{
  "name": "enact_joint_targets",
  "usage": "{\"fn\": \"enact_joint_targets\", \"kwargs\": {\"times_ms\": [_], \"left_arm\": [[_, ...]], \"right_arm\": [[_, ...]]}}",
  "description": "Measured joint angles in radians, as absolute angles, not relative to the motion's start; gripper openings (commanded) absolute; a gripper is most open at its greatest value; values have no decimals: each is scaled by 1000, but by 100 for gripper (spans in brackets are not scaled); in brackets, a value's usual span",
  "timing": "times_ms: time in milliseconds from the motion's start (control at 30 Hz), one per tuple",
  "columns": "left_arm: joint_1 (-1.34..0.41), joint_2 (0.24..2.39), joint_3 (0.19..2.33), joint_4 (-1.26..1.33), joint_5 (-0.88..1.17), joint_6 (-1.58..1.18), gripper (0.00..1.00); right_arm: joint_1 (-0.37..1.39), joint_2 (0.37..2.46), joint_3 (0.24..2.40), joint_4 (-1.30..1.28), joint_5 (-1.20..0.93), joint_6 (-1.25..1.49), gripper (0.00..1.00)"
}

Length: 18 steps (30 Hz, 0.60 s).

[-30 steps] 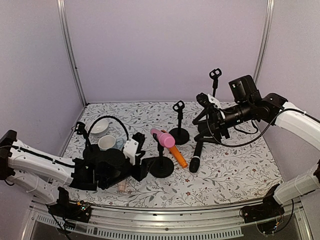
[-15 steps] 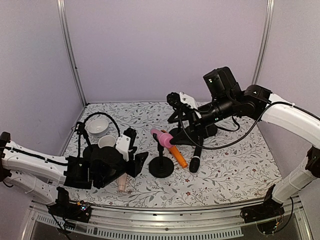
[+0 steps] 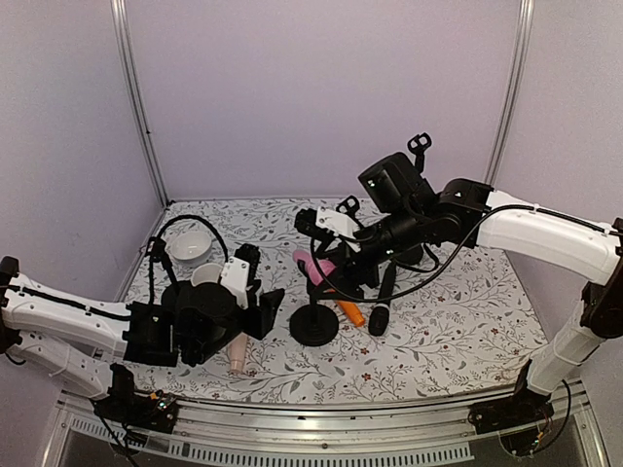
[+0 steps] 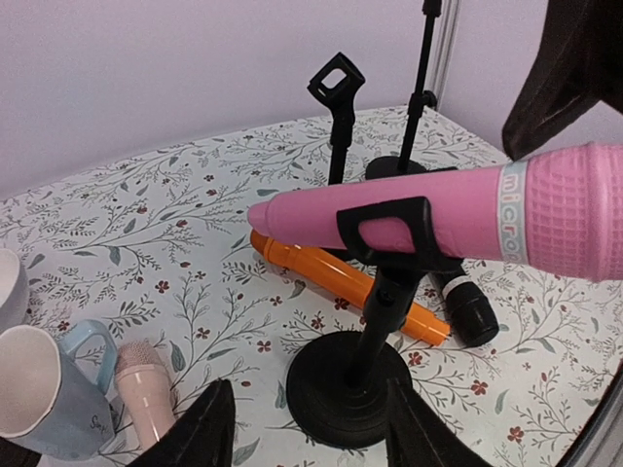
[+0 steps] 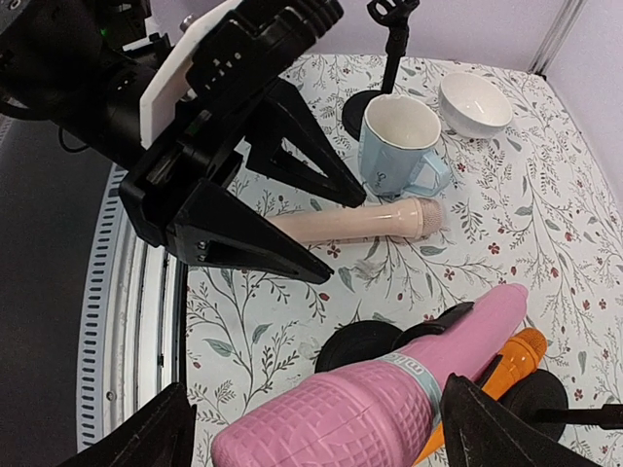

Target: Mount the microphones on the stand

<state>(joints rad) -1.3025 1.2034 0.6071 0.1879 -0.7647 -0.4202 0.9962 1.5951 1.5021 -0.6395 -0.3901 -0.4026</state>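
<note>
White letters "micro", cut off, on the pink microphone's (image 4: pixel 467 214) pale band; unreadable script on the mug (image 4: pixel 68 418)

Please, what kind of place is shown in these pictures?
Probably a robot lab test cell, not a studio: plain walls with aluminium posts, a flower-patterned table, and a left arm and right arm bolted at its near rail.

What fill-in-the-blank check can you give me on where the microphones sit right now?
1. The microphone clipped into the nearest stand is coloured ___.
2. The beige microphone lies flat beside the blue ___.
3. Counting the orange microphone, the black microphone and the beige one, ___ microphones lie unclipped on the table.
Missing words: pink; mug; three.
</note>
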Motion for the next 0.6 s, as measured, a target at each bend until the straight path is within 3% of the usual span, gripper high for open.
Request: {"fn": "enact_joint_targets", "kwargs": {"times_ms": [300, 600], "left_arm": [[-1302, 1214, 612, 190, -769, -420, 54], [-1302, 1211, 611, 202, -769, -415, 55]], "right_arm": [[999, 1587, 1497, -643, -239, -380, 84], [923, 1538, 1464, -647, -218, -356, 82]]}}
